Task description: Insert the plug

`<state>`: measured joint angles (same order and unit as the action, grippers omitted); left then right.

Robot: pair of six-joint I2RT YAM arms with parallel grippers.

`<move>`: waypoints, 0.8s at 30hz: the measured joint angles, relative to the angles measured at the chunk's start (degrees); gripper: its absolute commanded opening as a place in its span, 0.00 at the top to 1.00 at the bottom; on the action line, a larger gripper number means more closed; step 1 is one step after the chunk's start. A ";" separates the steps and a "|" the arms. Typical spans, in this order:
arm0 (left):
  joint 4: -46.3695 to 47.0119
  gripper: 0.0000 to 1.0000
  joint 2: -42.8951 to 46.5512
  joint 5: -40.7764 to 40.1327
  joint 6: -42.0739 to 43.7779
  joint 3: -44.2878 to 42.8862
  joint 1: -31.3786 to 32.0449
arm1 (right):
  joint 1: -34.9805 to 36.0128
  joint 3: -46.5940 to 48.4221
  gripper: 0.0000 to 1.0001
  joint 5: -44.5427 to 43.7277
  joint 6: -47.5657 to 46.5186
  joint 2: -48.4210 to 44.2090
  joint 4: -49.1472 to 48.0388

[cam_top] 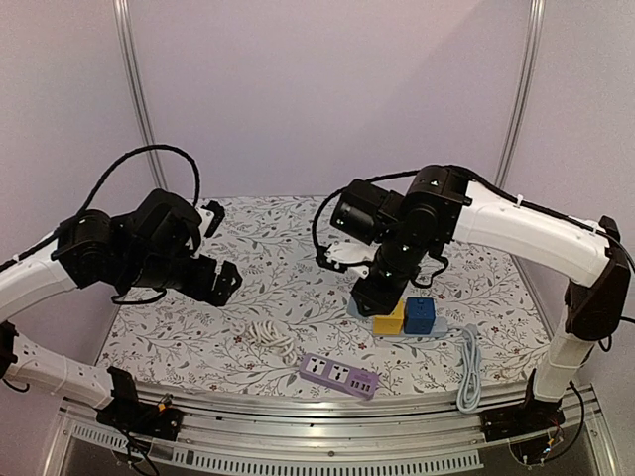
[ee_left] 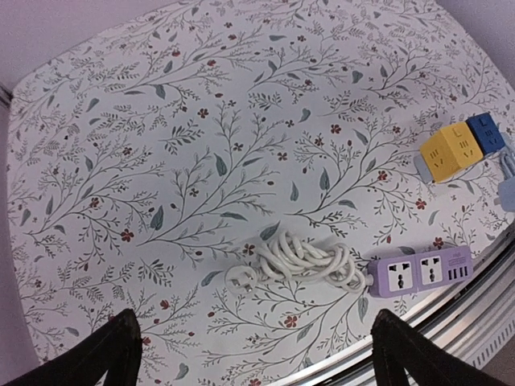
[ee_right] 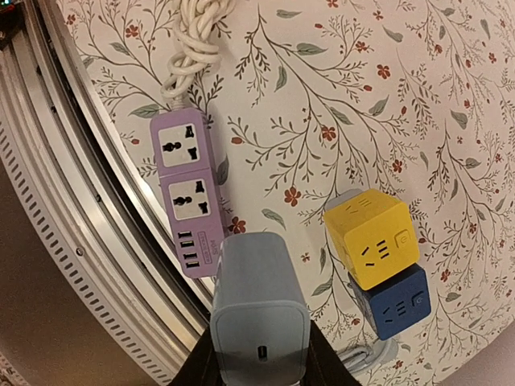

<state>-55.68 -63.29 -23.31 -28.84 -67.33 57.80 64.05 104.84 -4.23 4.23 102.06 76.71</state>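
My right gripper [ee_right: 259, 368] is shut on a grey-blue plug block [ee_right: 257, 301], its fingers pressed to both sides. It hangs above the table between a purple power strip [ee_right: 187, 193] and a yellow socket cube [ee_right: 370, 237] joined to a blue one [ee_right: 394, 301]. From above, the right gripper [cam_top: 375, 296] sits just left of the yellow cube [cam_top: 390, 319] and blue cube [cam_top: 420, 315], hiding the plug. My left gripper [cam_top: 220, 281] is open and empty, high over the left of the table. Its wrist view shows the gripper [ee_left: 256, 342] wide apart above the strip's coiled white cord [ee_left: 310, 257].
The white cord ends in a loose round plug [ee_left: 240, 278] lying prongs up. The purple strip [cam_top: 340, 376] lies close to the metal front rail [cam_top: 327, 407]. A grey cable [cam_top: 468, 369] runs from the cubes to the front edge.
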 measured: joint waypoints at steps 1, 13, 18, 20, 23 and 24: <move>-0.13 0.00 0.57 0.20 -1.05 0.48 0.00 | 0.37 -0.59 1.00 0.00 -0.02 0.20 -0.02; -2.25 0.00 4.09 2.64 -6.60 1.79 -0.07 | 2.40 -7.54 1.00 2.82 -1.16 0.79 -0.68; -2.73 0.00 4.02 3.41 -6.62 1.46 -0.07 | 3.56 -7.37 1.00 5.16 -2.25 3.96 -1.88; -2.82 0.01 4.02 3.48 -6.78 1.49 -0.07 | 4.04 -7.02 1.00 6.12 -2.62 6.01 -2.36; -3.10 0.00 4.02 3.72 -7.26 1.46 -0.07 | 4.52 -6.93 1.00 6.99 -3.06 8.66 -3.39; -3.17 0.01 4.02 3.80 -7.48 1.46 -0.07 | 4.57 -6.93 1.00 7.23 -3.08 9.18 -3.74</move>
<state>-58.85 -59.27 -19.51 -36.32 -65.87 57.74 68.62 97.91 3.01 1.15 111.24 72.97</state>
